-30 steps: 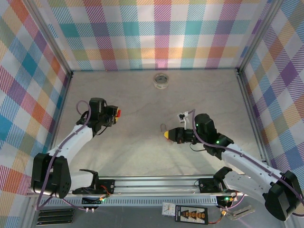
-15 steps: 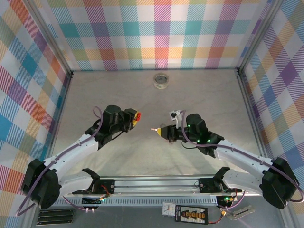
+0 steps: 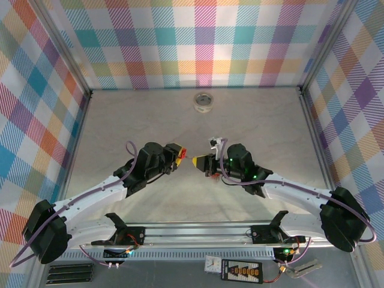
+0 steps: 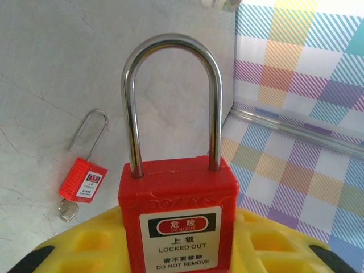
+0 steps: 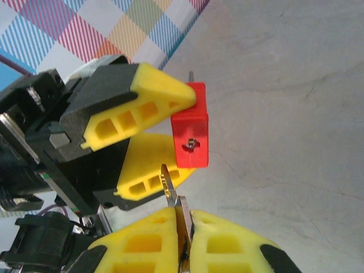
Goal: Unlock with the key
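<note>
Grey surface (image 3: 120, 120) is carrying a second padlock (image 4: 82, 180), lying apart. Our left arm (image 3: 102, 189) and right arm (image 3: 288, 195) are meeting mid-surface: left fingers (image 5: 142, 91) are clamping a red padlock (image 4: 176, 199), its base cut off; right fingers (image 5: 142, 250) are pinching the key (image 5: 169, 187), bow hidden, tip hovering near the keyhole (image 5: 192, 145), not inside.

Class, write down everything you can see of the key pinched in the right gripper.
The key is a thin, silvery metal blade, seen edge-on, with what look like small notches near the tip. Only its front part shows. The rest is clamped between the yellow fingers of the right gripper. It points up toward the underside of the red padlock, and its tip is not in the keyhole.
</note>
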Controlling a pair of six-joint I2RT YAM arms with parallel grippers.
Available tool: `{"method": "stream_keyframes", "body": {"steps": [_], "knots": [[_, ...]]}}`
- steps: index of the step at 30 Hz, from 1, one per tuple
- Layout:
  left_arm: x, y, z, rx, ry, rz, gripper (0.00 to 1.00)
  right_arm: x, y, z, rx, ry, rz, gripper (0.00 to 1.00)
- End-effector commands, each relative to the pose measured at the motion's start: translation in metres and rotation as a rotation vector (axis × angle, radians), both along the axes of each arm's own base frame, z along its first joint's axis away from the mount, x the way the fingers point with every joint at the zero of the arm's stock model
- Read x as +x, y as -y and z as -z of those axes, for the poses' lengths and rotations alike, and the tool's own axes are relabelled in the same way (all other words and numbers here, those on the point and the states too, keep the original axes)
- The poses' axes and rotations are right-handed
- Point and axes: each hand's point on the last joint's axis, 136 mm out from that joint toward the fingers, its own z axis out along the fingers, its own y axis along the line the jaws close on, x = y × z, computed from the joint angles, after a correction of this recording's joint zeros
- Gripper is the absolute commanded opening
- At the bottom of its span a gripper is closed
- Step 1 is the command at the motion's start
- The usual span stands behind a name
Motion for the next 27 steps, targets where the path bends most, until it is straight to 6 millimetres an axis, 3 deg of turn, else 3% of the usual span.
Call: {"method": "stream_keyframes", "body": {"steps": [1,19,27], "knots": [[0.001,0.003,-0.016,-0.061,0.048,-0.023,0.11,0.009,-0.006,-0.025,0.045,0.085,0.013,0.00],[-0.007,0.011,-0.016,-0.078,0.052,-0.007,0.11,0.016,-0.012,-0.006,0.012,0.058,0.016,0.00],[-0.010,0.028,-0.019,-0.106,0.052,0.032,0.11,0.013,-0.024,-0.005,-0.002,0.095,-0.027,0.00]]}}
